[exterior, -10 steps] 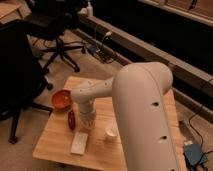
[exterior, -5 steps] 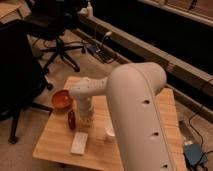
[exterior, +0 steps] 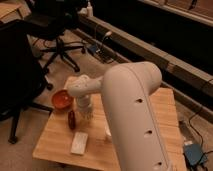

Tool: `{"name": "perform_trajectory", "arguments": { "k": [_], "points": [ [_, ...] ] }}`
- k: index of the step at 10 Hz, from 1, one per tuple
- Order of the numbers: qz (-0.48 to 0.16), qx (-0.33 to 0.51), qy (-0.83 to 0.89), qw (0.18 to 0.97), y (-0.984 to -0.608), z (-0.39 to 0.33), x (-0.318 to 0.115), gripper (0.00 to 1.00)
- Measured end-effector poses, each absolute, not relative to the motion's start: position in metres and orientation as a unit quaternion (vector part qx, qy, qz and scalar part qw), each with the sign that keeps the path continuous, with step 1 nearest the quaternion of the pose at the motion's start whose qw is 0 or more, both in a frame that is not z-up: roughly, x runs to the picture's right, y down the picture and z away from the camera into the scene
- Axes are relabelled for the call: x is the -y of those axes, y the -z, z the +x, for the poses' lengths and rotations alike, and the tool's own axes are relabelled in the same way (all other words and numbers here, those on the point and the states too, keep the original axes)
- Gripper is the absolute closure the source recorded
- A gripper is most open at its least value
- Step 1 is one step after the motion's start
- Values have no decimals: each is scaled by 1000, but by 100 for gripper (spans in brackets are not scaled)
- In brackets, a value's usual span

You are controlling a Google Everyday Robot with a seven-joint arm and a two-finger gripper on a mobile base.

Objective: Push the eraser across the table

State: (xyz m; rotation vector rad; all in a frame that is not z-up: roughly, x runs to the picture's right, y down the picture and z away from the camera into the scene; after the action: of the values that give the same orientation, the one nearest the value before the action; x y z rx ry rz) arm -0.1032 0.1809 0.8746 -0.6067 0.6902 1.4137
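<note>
The light-wood table [exterior: 52, 142] stands in the middle of the camera view. My white arm reaches over it from the right. My gripper [exterior: 85, 111] points down at the table's left half, just right of a dark red oval thing [exterior: 72, 119]. The dark grey eraser does not show; it is hidden or out of view. My large arm link [exterior: 135, 120] covers the table's middle and right.
An orange bowl [exterior: 62, 99] sits at the table's left edge. A pale beige block [exterior: 79, 142] lies near the front. A sliver of a white cup [exterior: 107, 133] shows beside my arm. Black office chairs [exterior: 55, 30] stand to the left and behind. Cables lie along the far wall.
My large arm link has swung further left and forward and now covers most of the white cup. The gripper has stayed near the dark red oval thing.
</note>
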Motion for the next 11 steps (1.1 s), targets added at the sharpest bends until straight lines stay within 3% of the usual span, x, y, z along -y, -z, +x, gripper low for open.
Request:
{"name": "perform_trajectory", "arguments": {
  "k": [11],
  "points": [
    [-247,-296,-635,670,-906,-105,-134,100]
  ]
}}
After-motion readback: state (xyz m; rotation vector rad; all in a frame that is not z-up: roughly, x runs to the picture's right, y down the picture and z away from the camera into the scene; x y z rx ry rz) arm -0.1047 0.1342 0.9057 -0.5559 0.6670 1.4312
